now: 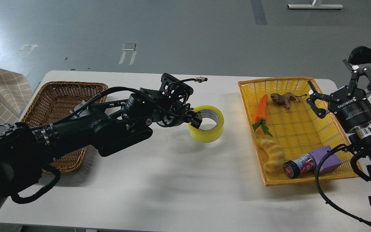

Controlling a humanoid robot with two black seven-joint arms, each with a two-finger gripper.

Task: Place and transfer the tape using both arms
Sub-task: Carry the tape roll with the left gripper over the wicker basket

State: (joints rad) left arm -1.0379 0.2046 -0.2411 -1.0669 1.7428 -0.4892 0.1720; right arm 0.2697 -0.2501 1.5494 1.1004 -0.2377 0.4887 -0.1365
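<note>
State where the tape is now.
In the head view, the tape sits mid-table between the brown basket and yellow tray, with the left end effector gripping its near-left wall.

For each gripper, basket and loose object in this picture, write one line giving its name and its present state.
left gripper: gripping the tape's wall
tape: on the table, hole facing up
right gripper: open, empty, over the tray's right edge
brown basket: empty as far as visible
yellow tray: holds toys
can: lying on its side
carrot: lying flat
</note>
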